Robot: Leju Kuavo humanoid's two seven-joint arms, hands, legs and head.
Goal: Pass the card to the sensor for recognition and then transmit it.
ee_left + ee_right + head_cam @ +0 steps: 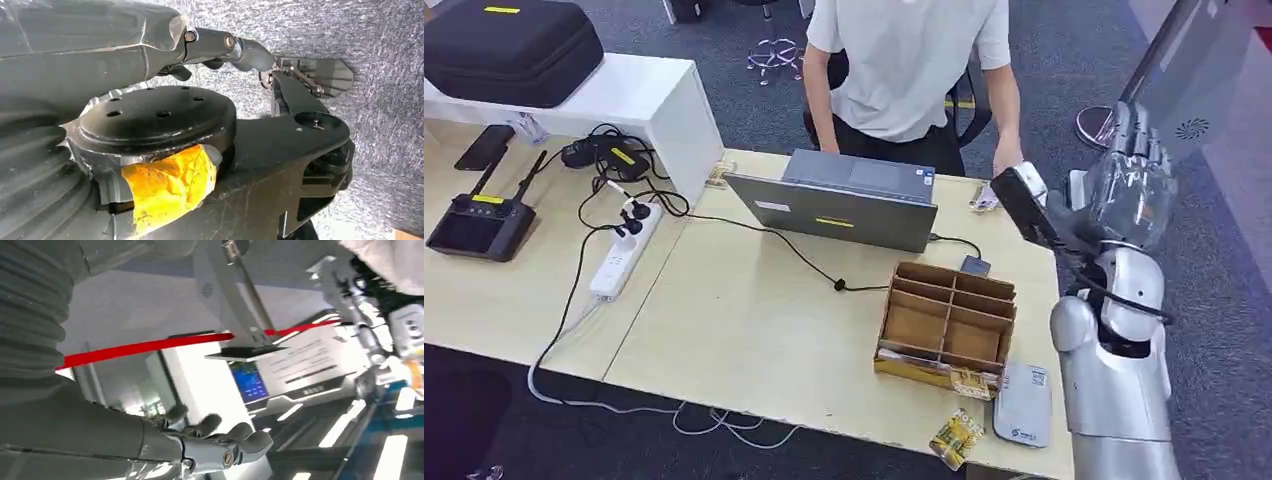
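My right hand (1136,178) is raised above the table's right end, beside a grey slanted panel (1189,70). Its fingers (220,447) are apart and nothing lies in them. A flat grey sensor pad (1022,404) lies at the table's front right corner. A small pale item (984,197) sits at the far edge by a person's hand (1006,160); I cannot tell whether it is the card. My left hand (150,35) hangs over the carpet with a finger (240,47) stretched out and nothing in its grasp.
A person sits behind a grey laptop (844,205). A cardboard divider box (949,320) stands left of the sensor pad, with a yellow packet (956,437) at the front edge. A power strip (622,255), cables and a black controller (479,222) lie at the left.
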